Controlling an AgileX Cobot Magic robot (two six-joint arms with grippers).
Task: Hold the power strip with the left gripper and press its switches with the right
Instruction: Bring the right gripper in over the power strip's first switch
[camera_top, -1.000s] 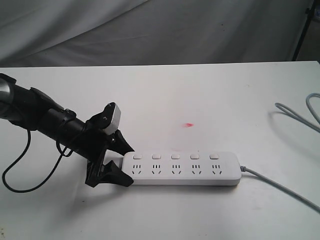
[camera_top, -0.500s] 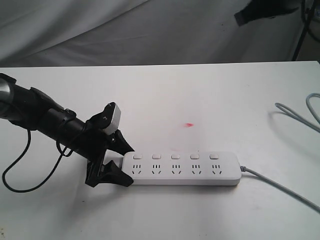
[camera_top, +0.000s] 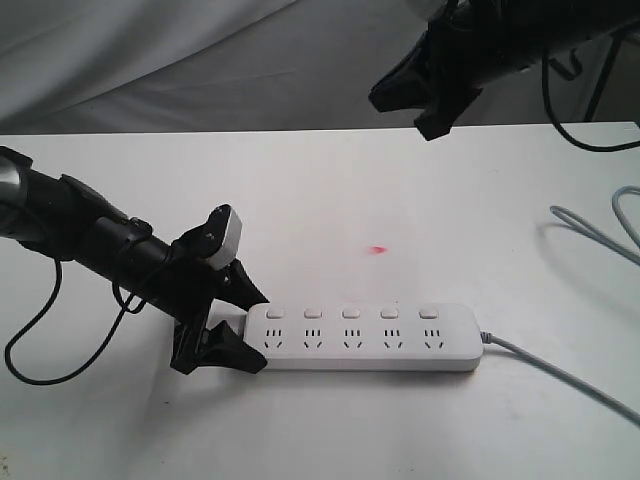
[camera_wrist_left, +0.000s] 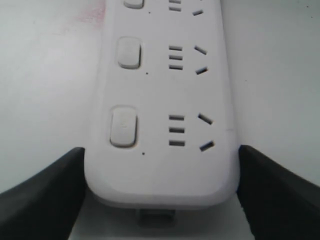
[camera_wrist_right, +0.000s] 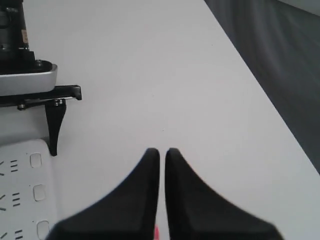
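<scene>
Left end effector sits at the strip's left end. Its jaws are wide apart, one on each long edge, and they look to be in contact, clamping it. Likely reason: pin the strip flat on the table so it won't slide when pressed.

The strip lies lengthwise with its sockets up. The switches run along its far edge, none touched. The cord leaves the strip's right end.

Right end effector is high up and beyond the strip's right half, well apart from it. Its fingers are almost together with a thin slit between them, holding nothing. Probably kept closed to make one narrow tip for poking a switch. No press made yet.

View differences:
- **Left wrist view:** shows both jaws against the strip's edges and the two nearest switches close up. The exterior view hides the far jaw's contact.
- **Right wrist view:** shows the finger slit, which the exterior view reduces to a dark blur.
- **Exterior view:** the only one showing all five switches, the cord and the gap between the right end effector and the strip.
</scene>
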